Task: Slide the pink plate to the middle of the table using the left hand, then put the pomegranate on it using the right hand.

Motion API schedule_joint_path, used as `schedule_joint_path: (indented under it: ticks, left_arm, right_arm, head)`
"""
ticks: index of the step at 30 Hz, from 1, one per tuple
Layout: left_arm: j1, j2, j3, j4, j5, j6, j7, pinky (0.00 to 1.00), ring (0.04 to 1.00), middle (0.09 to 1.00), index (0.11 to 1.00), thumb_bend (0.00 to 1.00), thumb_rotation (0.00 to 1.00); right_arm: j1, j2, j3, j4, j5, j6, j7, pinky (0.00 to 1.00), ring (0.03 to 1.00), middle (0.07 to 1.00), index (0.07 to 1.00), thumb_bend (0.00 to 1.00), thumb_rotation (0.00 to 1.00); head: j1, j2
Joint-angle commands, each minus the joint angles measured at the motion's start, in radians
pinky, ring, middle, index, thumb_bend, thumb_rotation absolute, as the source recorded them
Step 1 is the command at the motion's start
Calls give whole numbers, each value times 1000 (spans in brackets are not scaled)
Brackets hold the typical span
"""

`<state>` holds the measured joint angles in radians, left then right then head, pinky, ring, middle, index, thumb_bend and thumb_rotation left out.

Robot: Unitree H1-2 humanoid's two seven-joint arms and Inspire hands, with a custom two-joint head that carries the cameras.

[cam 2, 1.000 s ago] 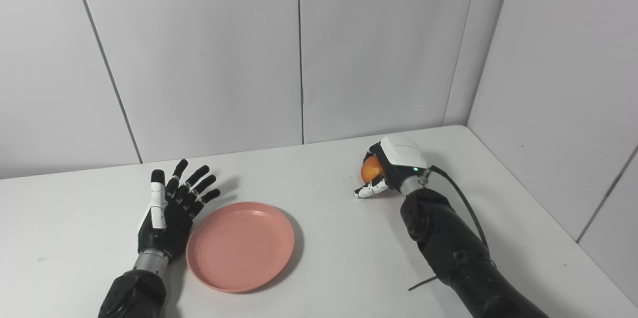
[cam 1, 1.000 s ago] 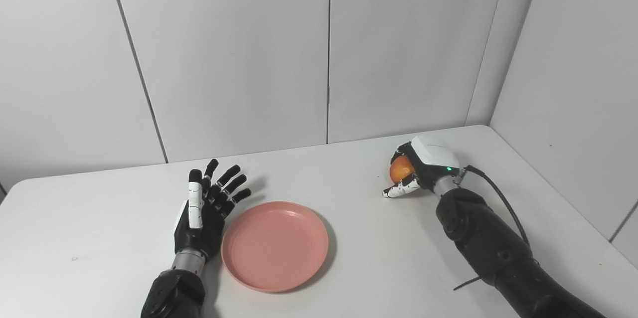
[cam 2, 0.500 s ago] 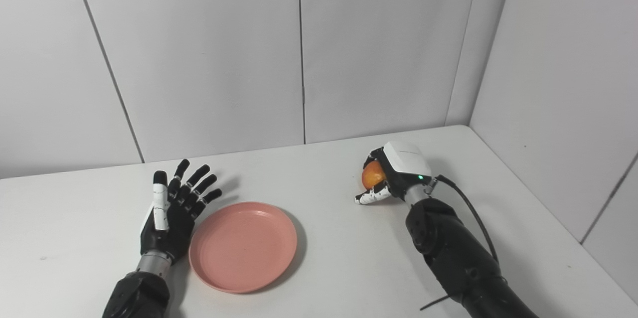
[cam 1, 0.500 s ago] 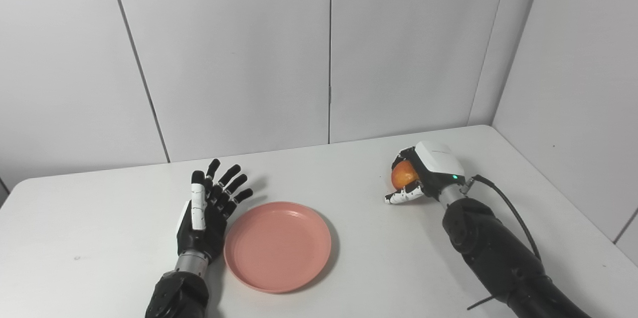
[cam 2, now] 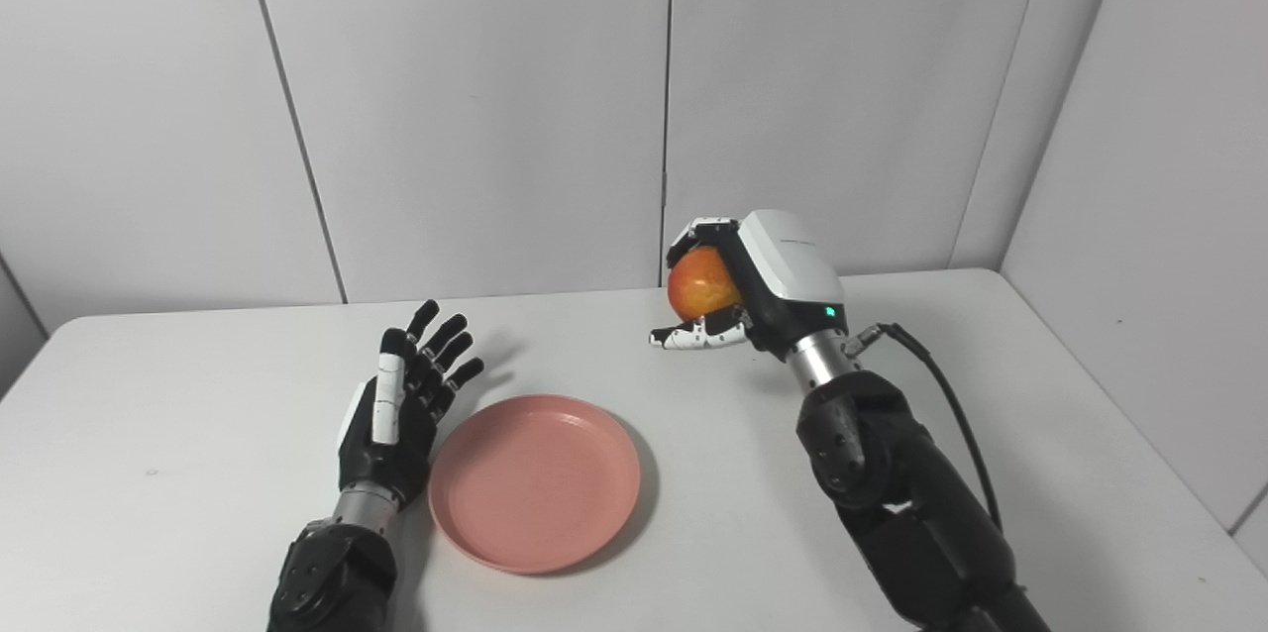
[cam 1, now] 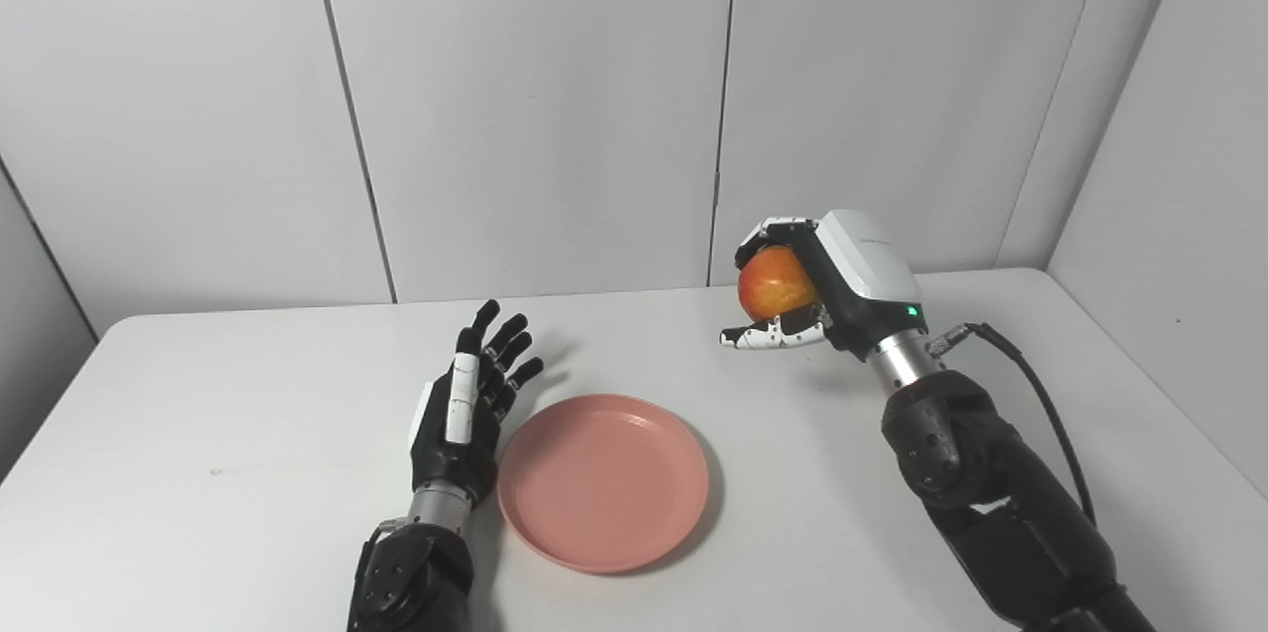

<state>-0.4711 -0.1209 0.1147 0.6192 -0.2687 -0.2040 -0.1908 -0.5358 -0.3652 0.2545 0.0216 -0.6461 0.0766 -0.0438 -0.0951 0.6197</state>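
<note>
Right hand [cam 1: 827, 290] grips the round glossy pomegranate [cam 1: 776, 282]; left hand [cam 1: 466, 409] splayed beside smooth plate [cam 1: 602, 481].

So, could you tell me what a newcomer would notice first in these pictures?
Probably the orange-red pomegranate, held clear above the table in the right robot hand, right of centre. Next, the pink plate lying empty near the front, with the left robot hand open just beside its left rim.
</note>
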Motion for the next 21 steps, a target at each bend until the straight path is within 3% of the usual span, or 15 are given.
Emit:
schedule_joint_path:
  ticks: [1,4,12,21]
  left_arm:
    - [81,-20,-9,43,3,17,5,869,938,899,914,952,800]
    - [81,-25,-11,40,4,24,8,877,946,909,920,955,795]
    - [87,-33,-26,16,27,45,39,872,951,911,915,953,812]
    - [87,-41,-24,6,32,75,86,899,940,900,903,976,822]
  right_arm:
    - [-24,7,-27,-81,13,-10,9,264,334,433,538,521,9]
    - [-17,34,-23,-133,15,-20,27,259,324,474,494,529,4]
    - [-2,96,17,-206,-19,-12,90,238,311,478,490,530,7]
    - [33,167,62,-186,-59,-50,95,239,315,430,532,523,7]
  head:
    - [12,2]
    - [24,5]
    - [65,18]
    - [78,21]
